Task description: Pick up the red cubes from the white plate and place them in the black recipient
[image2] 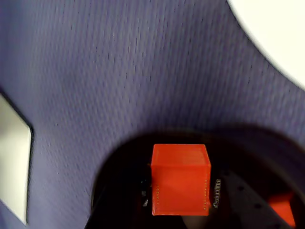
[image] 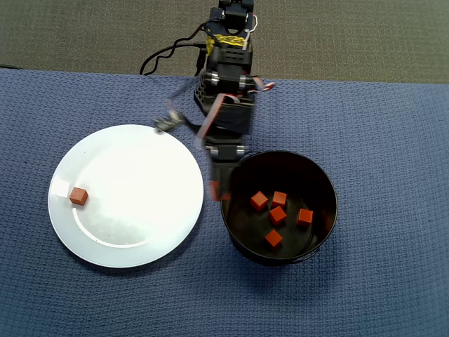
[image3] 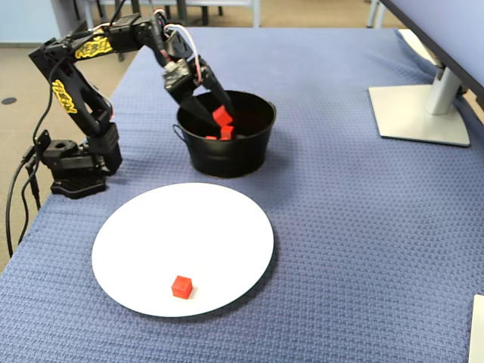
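My gripper (image: 216,192) is shut on a red cube (image2: 180,179) and holds it over the near-left rim of the black pot (image: 332,209), as the overhead view shows it. In the fixed view the held cube (image3: 221,116) hangs just above the pot's (image3: 227,157) opening. Several red cubes (image: 278,215) lie on the pot's floor. One red cube (image: 78,196) sits near the left edge of the white plate (image: 133,175); it also shows in the fixed view (image3: 181,286) on the plate (image3: 189,227).
A blue textured cloth (image: 379,140) covers the table. The arm's base (image3: 74,162) stands behind the plate, left of the pot in the fixed view. A monitor stand (image3: 420,113) is at the far right. A white flat thing (image2: 13,162) shows at the wrist view's left edge.
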`<state>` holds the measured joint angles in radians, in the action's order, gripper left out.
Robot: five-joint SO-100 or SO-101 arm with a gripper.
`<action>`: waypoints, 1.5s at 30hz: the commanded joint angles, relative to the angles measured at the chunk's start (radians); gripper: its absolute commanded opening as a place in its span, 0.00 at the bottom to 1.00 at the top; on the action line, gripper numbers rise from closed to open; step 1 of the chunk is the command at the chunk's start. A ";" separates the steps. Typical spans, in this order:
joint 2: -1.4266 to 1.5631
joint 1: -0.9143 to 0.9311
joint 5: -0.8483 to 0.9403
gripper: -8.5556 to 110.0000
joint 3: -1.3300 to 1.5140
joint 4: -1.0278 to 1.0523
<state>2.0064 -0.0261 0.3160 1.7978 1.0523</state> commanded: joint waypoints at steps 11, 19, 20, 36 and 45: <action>-0.029 0.267 0.319 0.42 -0.121 -0.012; -0.166 0.588 0.690 0.34 -0.057 -0.169; -0.186 0.621 0.690 0.33 -0.051 -0.207; -0.778 0.755 0.147 0.26 -0.640 0.161; -1.023 0.804 0.155 0.25 -0.894 0.216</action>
<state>1.0140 0.7440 0.4801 1.0569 1.2333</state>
